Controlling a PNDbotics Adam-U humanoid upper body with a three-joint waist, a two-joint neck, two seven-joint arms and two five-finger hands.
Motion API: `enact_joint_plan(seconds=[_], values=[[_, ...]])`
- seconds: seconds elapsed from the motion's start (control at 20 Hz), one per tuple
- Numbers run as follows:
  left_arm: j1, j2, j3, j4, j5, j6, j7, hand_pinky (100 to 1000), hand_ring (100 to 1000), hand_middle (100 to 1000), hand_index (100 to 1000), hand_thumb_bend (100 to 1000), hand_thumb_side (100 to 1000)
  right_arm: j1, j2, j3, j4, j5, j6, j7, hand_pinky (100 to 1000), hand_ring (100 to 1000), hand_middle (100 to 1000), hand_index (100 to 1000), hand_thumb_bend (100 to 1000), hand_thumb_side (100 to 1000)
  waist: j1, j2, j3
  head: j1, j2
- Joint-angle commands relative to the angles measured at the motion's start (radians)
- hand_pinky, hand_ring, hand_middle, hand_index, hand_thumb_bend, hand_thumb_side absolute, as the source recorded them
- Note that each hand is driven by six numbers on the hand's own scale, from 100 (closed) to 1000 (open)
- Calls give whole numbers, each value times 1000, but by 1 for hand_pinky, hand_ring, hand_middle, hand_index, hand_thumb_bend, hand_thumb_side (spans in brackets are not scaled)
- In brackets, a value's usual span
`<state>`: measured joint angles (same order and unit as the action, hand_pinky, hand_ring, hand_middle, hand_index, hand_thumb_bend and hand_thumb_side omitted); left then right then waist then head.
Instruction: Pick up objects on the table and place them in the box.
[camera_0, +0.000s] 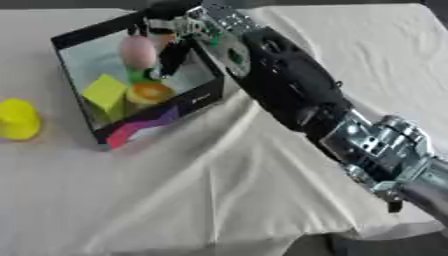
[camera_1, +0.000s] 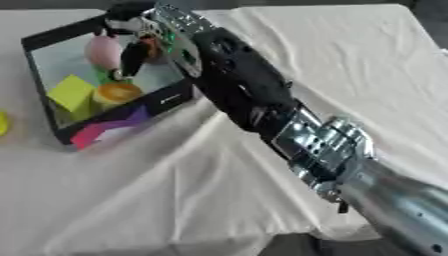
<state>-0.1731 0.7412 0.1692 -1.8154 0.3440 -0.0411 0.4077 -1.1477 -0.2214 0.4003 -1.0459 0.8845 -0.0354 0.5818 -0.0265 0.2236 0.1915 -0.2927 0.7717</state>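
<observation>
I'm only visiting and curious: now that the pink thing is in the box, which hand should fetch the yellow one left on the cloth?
Probably the left. The yellow object lies at the robot's far left, while the right hand is over the box with the pink object in it. The left hand isn't in view, though.

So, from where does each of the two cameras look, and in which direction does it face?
Left eye view: in the robot's head, facing down at the cloth-covered table; the right arm crosses to the box, right hand beside a pink object in it; a yellow object lies left.
Right eye view: beside it, facing the same way; the yellow object is nearly cut off.
Both share the box, arm and pink object. No left hand shows.
</observation>
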Motion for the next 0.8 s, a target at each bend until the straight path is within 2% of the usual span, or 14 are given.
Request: enact_joint_plan(seconds=[0.05, 0.25, 0.4, 0.45, 0.5, 0.8], values=[[-1, 29, 12, -7, -3, -2, -1, 788, 838, 740, 750, 100, 656, -14, -24, -12, -24, 7, -3, 9, 880, 889, 810, 946, 409, 276, 1, -17, -1, 1, -2], [2, 28, 13, -7, -3, -3, 0, 788, 839, 740, 750, 100, 655, -13, -34, -16, -51, -15, 6, 7, 875, 881, 806, 946, 365, 227, 2, -18, -5, 4, -2], [8, 28, 19, -7, -4, -5, 8, 789, 840, 742, 751, 100, 653, -13, -59, -31, -113, -77, 30, 5, 871, 873, 806, 953, 276, 141, 4, -21, -12, 9, -2], [11, 28, 22, -7, -5, -6, 12, 789, 840, 743, 752, 100, 653, -12, -75, -40, -149, -115, 45, 7, 869, 868, 806, 962, 230, 100, 5, -22, -16, 13, -2], [14, 27, 25, -7, -5, -7, 16, 789, 841, 743, 752, 100, 653, -10, -93, -50, -191, -157, 62, 10, 868, 864, 806, 968, 204, 100, 6, -24, -19, 18, -2], [28, 30, 28, -7, -8, -8, 22, 789, 841, 742, 752, 100, 649, 16, -220, -116, -469, -378, 186, -7, 853, 829, 790, 968, 148, 100, 13, -34, -44, 49, -2]])
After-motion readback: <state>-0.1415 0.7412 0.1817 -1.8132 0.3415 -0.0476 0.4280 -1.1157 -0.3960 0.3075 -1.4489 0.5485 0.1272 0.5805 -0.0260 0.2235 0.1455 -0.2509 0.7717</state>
